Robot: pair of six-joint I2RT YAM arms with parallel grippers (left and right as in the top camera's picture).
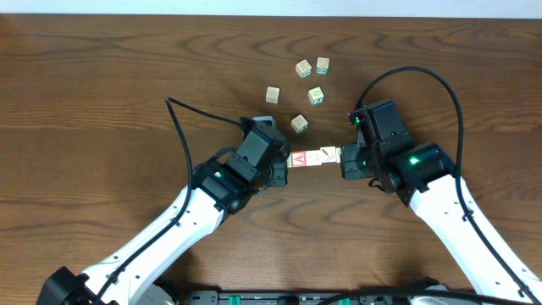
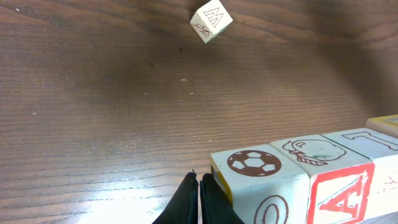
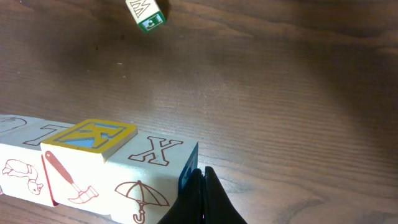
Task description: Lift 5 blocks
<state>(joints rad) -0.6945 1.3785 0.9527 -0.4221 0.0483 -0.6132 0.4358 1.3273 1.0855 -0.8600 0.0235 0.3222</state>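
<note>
Dark wood-grain table (image 1: 102, 68) fills every view, and near its centre a row of blocks (image 1: 315, 158) runs from 9 to 3 o'clock in the overhead view. I count about five in the wrist views, with the red "A" block (image 1: 298, 159) towards the 9 o'clock end. The left gripper (image 2: 199, 198) has its fingers pinched together on nothing and butts against that end. The right gripper (image 3: 203, 196), fingers likewise together, presses the 3 o'clock end, so the row appears to be clamped end to end, raised as one bar. It is off the wood. Five loose blocks (image 1: 316, 96) lie scattered at 12 o'clock. The nearest one (image 1: 299, 124) sits just beyond the row, apart from it, and nothing blocks a straight lift.
</note>
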